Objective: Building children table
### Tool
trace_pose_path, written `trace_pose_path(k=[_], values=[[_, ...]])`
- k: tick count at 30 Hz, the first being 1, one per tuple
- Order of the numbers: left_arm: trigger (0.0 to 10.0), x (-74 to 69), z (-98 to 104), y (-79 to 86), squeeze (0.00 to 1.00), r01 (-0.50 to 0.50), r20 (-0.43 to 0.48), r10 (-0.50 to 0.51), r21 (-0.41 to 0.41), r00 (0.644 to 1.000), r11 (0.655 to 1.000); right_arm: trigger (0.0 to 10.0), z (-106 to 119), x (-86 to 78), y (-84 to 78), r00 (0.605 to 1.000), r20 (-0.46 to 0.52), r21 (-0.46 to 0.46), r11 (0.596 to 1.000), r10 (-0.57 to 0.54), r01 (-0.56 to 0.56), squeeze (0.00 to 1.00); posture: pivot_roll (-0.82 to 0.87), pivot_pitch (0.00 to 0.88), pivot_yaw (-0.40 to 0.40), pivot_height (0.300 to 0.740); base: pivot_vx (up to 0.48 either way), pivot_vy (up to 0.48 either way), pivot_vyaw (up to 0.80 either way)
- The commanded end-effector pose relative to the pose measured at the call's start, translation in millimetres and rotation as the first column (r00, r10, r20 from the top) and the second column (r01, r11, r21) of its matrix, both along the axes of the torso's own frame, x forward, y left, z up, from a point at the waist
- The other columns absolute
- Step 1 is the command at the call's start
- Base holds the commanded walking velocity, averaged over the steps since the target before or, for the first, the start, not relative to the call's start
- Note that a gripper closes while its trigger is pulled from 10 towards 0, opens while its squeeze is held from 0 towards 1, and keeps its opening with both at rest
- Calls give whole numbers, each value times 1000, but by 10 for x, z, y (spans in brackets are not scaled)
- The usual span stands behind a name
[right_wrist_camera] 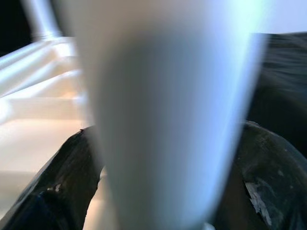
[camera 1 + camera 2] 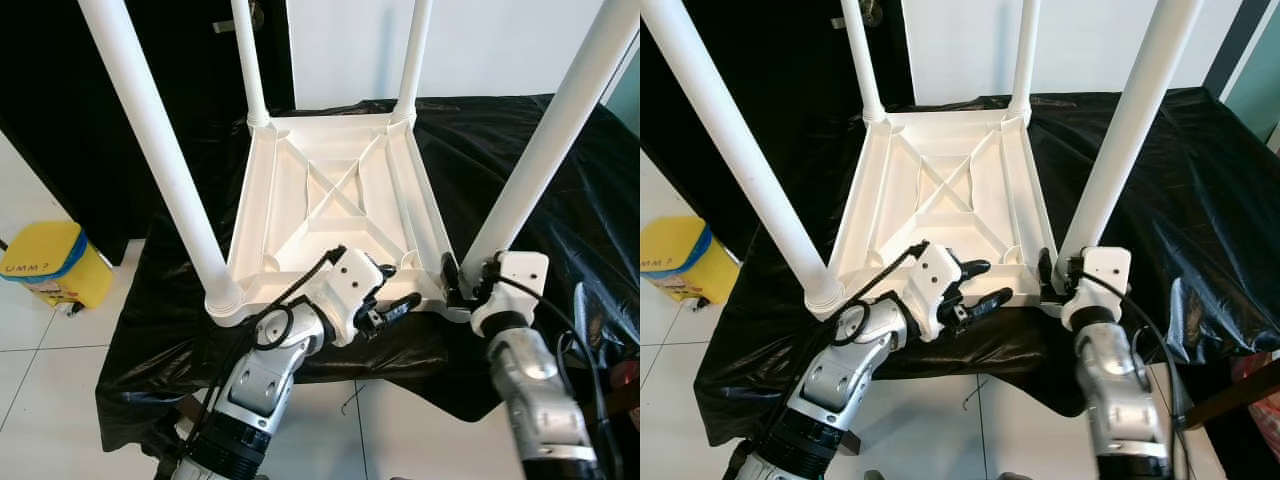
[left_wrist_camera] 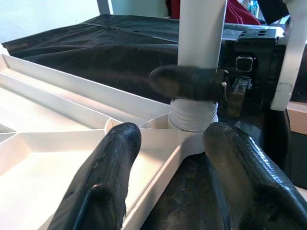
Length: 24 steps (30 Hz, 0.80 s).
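Right gripper (image 2: 1058, 272) clamps blurred table leg (image 2: 1120, 140); left gripper (image 2: 980, 285) parted, seemingly over tabletop (image 2: 940, 200) rim

Head down; wrists near table (image 2: 330, 200)

Even, bright daylight, sharp head views; the right wrist view's close white leg (image 1: 163, 110) is blurred.

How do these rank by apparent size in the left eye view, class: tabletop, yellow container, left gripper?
1. tabletop
2. yellow container
3. left gripper, though nearness to the camera inflates it, so ranks two and three are unsure.
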State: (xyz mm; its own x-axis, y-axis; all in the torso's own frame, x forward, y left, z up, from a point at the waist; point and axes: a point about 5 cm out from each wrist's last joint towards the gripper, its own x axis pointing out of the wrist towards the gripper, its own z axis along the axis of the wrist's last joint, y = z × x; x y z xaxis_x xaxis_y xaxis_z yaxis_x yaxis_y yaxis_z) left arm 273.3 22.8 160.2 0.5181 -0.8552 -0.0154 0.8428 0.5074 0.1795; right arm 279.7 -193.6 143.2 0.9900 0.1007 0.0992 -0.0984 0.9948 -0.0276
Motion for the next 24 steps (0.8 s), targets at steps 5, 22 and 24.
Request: trace_pose_path(k=[5, 22, 24], values=[[10000, 52, 27, 22, 0, -55, 19, 55, -7, 998, 998, 10000, -22, 108, 36, 978, -43, -40, 978, 203, -205, 0, -174, 13, 20, 740, 0, 0, 0], [10000, 99, 66, 57, 0, -76, 36, 76, -13, 996, 997, 0, -233, 134, 54, 941, -128, -54, 945, 313, -322, 0, -154, 0, 16, 740, 0, 0, 0], [10000, 103, 68, 47, 0, -74, 36, 75, -15, 997, 997, 0, -256, 132, 46, 945, -133, -47, 950, 300, -308, 0, -155, 0, 17, 740, 0, 0, 0]])
